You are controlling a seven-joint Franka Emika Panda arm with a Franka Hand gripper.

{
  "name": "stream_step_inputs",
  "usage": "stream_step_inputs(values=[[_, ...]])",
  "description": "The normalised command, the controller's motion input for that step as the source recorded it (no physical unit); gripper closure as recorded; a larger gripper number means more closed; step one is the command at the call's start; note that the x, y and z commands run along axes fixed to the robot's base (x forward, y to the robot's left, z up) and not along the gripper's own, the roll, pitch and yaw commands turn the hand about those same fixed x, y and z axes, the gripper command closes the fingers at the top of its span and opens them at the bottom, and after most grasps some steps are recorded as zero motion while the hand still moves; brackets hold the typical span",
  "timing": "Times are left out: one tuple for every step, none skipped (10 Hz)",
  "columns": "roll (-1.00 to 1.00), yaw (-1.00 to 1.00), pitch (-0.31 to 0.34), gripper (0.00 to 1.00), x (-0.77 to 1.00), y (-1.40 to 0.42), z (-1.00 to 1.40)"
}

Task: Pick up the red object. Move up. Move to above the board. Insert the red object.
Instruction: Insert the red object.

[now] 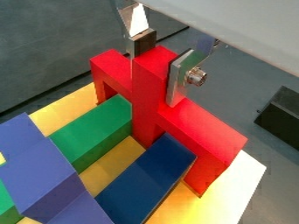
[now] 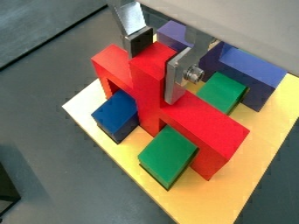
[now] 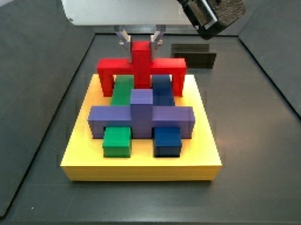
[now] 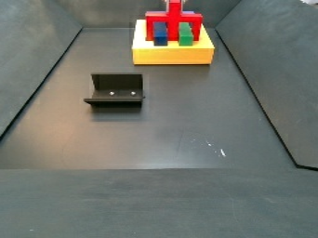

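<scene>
Over the board (image 3: 141, 158), gripper (image 1: 158, 54) clamps the red object's (image 1: 187, 122) stub.

I find no legible text, label, brand, number or sign in any of my four views. The gripper (image 1: 155, 59), closed on the upright stub of the red object (image 1: 163, 114) above the board (image 3: 141, 163), carries no marking on its silver finger plates or dark pads in both wrist views. The red, green, blue and purple block faces are plain. The fixture (image 4: 115, 90) shows only two small pale dots in a side view, too small to read as characters. The dark box (image 3: 195, 56) behind the board is likewise unmarked.
</scene>
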Motion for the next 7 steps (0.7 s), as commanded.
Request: stream_step_inputs(values=[[-0.03, 0.0, -0.153, 1.0, 0.0, 0.0, -0.42], [-0.1, 0.0, -0.199, 1.0, -0.01, -0.03, -0.49], [-0.12, 0.0, -0.179, 1.0, 0.0, 0.0, -0.48], [-0.05, -0.03, -0.137, 1.0, 0.0, 0.05, -0.47], [-0.03, 0.0, -0.12, 1.0, 0.0, 0.05, -0.39], [0.01, 0.0, 0.0, 1.0, 0.0, 0.0, 0.0], [0.0, 0.0, 0.0, 1.0, 0.0, 0.0, 0.0]])
